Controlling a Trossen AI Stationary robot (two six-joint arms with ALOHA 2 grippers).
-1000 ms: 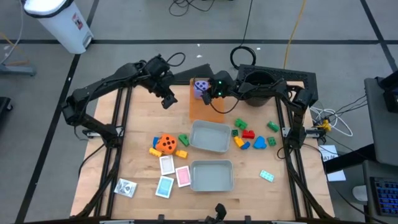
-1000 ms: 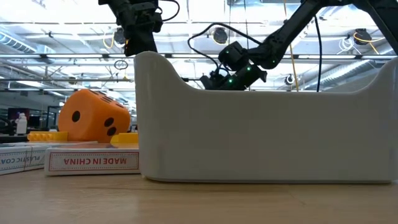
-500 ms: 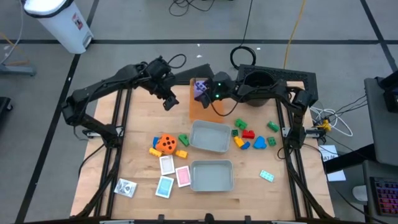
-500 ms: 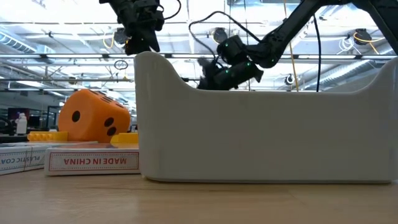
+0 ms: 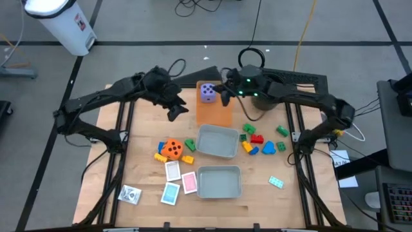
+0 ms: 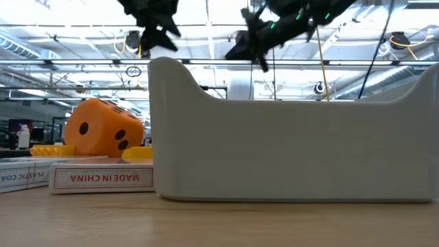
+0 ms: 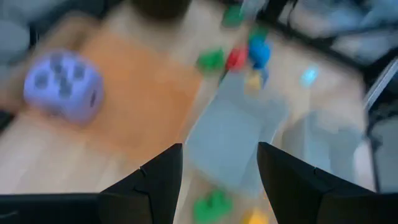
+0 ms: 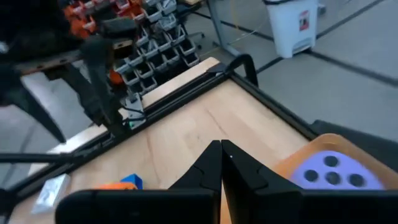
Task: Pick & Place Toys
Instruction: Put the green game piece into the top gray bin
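The purple die (image 5: pixel 207 92) rests on the flat orange tray (image 5: pixel 215 113) at the far middle of the table. My right gripper (image 5: pixel 223 90) hovers shut just right of it, raised above the tray; its wrist view shows the die (image 8: pixel 333 171) to the right of its shut fingers (image 8: pixel 221 163). My left gripper (image 5: pixel 176 111) hangs open left of the tray, with nothing between its fingers (image 7: pixel 158 183); the die (image 7: pixel 62 84) shows ahead of it. The orange die (image 5: pixel 171 149), bricks (image 5: pixel 257 138) and cards (image 5: pixel 180 182) lie on the near half.
Two grey trays (image 5: pixel 217 141) (image 5: pixel 219 182) stand in the middle of the table. The nearer one (image 6: pixel 295 147) fills the low view, with the orange die (image 6: pixel 103 127) and a card box (image 6: pixel 103 178) to its left. A teal brick (image 5: pixel 276 182) lies near right.
My right gripper has risen well above the orange tray and stays shut. The purple die has kept its place on the tray. My left gripper has shifted a little toward the near edge and tipped, still open.
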